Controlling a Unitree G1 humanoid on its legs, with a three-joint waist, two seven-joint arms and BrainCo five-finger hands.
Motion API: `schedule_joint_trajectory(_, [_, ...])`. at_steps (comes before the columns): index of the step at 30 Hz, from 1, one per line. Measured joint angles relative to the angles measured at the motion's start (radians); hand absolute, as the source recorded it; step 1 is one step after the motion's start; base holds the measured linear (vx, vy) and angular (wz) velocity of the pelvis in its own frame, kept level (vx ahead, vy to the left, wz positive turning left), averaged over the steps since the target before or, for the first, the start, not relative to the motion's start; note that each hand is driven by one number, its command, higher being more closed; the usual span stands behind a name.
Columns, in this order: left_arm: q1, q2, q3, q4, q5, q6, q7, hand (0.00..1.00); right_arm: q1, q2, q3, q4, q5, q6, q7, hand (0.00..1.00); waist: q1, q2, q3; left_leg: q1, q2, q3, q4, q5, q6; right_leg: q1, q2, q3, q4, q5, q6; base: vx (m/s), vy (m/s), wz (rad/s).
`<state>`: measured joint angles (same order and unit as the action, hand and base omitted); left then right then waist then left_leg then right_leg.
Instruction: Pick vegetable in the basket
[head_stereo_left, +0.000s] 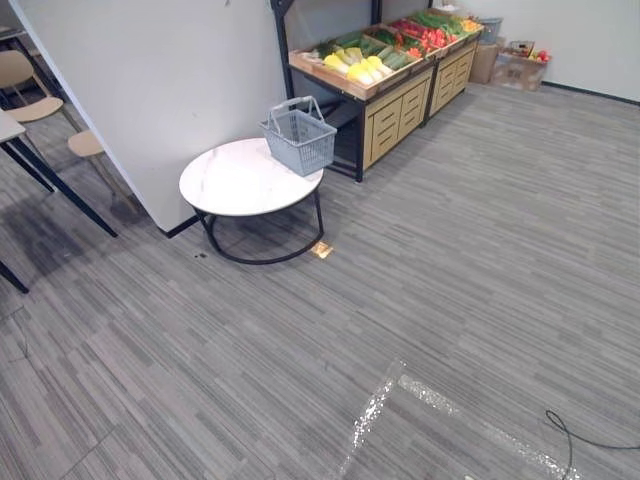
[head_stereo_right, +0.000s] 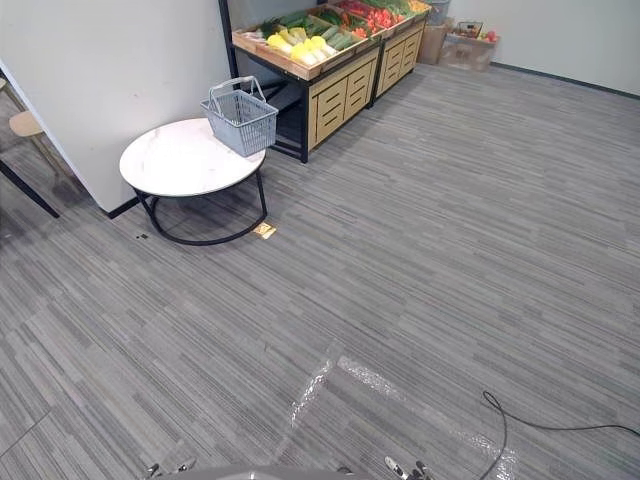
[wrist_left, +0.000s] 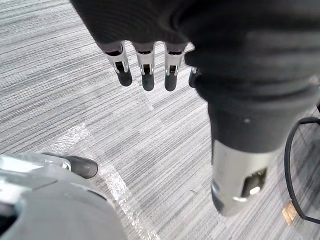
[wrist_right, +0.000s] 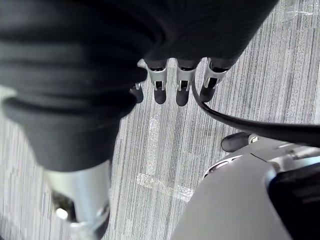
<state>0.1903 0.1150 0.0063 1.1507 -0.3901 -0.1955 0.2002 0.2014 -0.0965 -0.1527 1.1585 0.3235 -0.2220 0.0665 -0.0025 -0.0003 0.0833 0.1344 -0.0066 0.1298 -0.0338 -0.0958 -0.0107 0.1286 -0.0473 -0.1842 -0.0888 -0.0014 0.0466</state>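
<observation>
left eye view, grey basket (head_stereo_left: 299, 138) on white table (head_stereo_left: 232, 183), vegetables (head_stereo_left: 361, 67) shelved beyond

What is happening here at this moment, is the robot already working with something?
Nothing is being handled yet. The grey basket stands at the edge of the round white table and looks empty. Next to it is a wooden stand with vegetables on top. The robot is some way off, across the grey floor. Its left hand and right hand hang above the floor with relaxed fingers, holding nothing.
</observation>
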Motion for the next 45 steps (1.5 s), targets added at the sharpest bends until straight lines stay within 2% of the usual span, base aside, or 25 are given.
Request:
schedule_joint_trajectory(5, [-0.007,-0.003,0.000,0.000,0.003,-0.004,0.040,0.00,-0.012,0.006,-0.017,0.000,0.000,0.000,-0.016,0.00,0.001,0.000,0.017,0.015,0.002,0.002,-0.010,0.001,-0.006,0.015,0.003,-0.003,-0.008,-0.004,0.007,0.00,-0.031,0.00])
schedule_joint_trajectory(6, [-0.007,-0.004,0.000,0.000,0.003,-0.004,0.053,0.00,-0.014,0.008,-0.021,0.000,0.000,0.000,-0.018,0.00,0.001,0.001,0.019,0.020,0.003,0.002,-0.016,0.003,-0.008,0.016,0.004,-0.003,-0.007,-0.010,0.022,-0.03,-0.049,-0.02])
schedule_joint_trajectory(8, [-0.008,-0.006,0.000,0.000,0.003,-0.006,0.072,0.00,-0.024,0.011,-0.028,-0.001,0.000,-0.001,-0.019,0.00,0.001,0.000,0.025,0.026,0.007,0.004,-0.018,0.003,-0.008,0.019,0.007,-0.002,-0.007,-0.010,0.027,-0.04,-0.045,-0.03])
schedule_joint_trajectory(15, [-0.011,-0.005,0.000,0.000,0.002,-0.012,0.049,0.00,-0.035,0.015,-0.029,-0.003,0.003,-0.007,-0.013,0.00,0.003,-0.003,0.034,0.027,0.016,0.008,-0.021,0.006,-0.013,0.016,0.015,-0.003,-0.005,-0.007,0.022,-0.03,-0.040,-0.01])
schedule_joint_trajectory(17, [-0.010,-0.003,0.000,0.000,0.003,-0.013,0.030,0.00,-0.036,0.014,-0.029,-0.003,0.010,-0.004,0.000,0.00,0.004,-0.004,0.034,0.031,0.016,0.012,-0.032,0.011,-0.019,0.015,0.016,-0.004,-0.005,-0.006,0.021,-0.02,-0.018,0.00])
schedule_joint_trajectory(19, [-0.010,-0.002,0.000,0.000,0.003,-0.014,0.025,0.00,-0.035,0.014,-0.030,-0.004,0.040,0.000,0.059,0.00,0.004,-0.005,0.035,0.033,0.017,0.015,-0.034,0.012,-0.020,0.015,0.016,-0.004,-0.005,-0.006,0.021,0.00,0.000,0.00])
schedule_joint_trajectory(21, [-0.010,-0.002,0.000,0.000,0.003,-0.013,0.025,0.00,-0.037,0.014,-0.030,-0.004,0.051,0.001,0.082,0.00,0.004,-0.006,0.035,0.033,0.016,0.017,-0.035,0.012,-0.020,0.015,0.016,-0.004,-0.005,-0.006,0.021,0.00,0.000,0.00])
schedule_joint_trajectory(24, [-0.010,0.000,0.000,-0.001,0.003,-0.011,0.025,0.00,-0.041,0.015,-0.029,-0.004,0.084,0.021,0.097,0.00,0.004,-0.009,0.037,0.037,0.016,0.019,-0.036,0.012,-0.020,0.017,0.016,-0.004,-0.005,-0.006,0.021,0.00,0.000,0.00])
schedule_joint_trajectory(27, [-0.011,0.001,0.000,-0.001,0.003,-0.012,0.025,0.00,-0.043,0.015,-0.029,-0.003,0.131,0.063,0.106,0.00,0.004,-0.013,0.041,0.044,0.016,0.021,-0.040,0.012,-0.020,0.022,0.016,-0.004,-0.006,-0.006,0.021,-0.02,-0.018,-0.01])
schedule_joint_trajectory(28, [-0.011,0.001,0.000,-0.001,0.003,-0.011,0.025,0.00,-0.044,0.015,-0.029,-0.004,0.131,0.078,0.104,0.00,0.004,-0.013,0.041,0.044,0.016,0.021,-0.040,0.012,-0.020,0.022,0.016,-0.004,-0.006,-0.006,0.021,-0.04,-0.027,-0.01])
schedule_joint_trajectory(31, [-0.011,0.004,0.000,-0.001,0.003,-0.010,0.025,0.00,-0.046,0.017,-0.029,-0.003,0.123,0.078,0.082,0.00,0.004,-0.017,0.043,0.046,0.016,0.021,-0.040,0.012,-0.020,0.024,0.016,-0.004,-0.006,-0.006,0.021,-0.01,-0.008,0.00])
schedule_joint_trajectory(36, [-0.013,0.007,0.000,0.000,0.003,-0.011,0.025,0.00,-0.050,0.026,-0.030,-0.004,0.077,0.039,-0.007,0.00,0.004,-0.022,0.047,0.047,0.016,0.021,-0.040,0.012,-0.020,0.025,0.016,-0.004,-0.006,-0.006,0.021,-0.01,-0.006,0.00])
schedule_joint_trajectory(45, [-0.014,0.007,-0.001,0.000,0.003,-0.011,0.030,0.00,-0.050,0.028,-0.030,-0.004,0.044,0.024,-0.039,0.00,0.004,-0.021,0.050,0.054,0.016,0.021,-0.040,0.012,-0.020,0.033,0.016,-0.005,-0.010,-0.006,0.021,-0.03,-0.023,0.00])
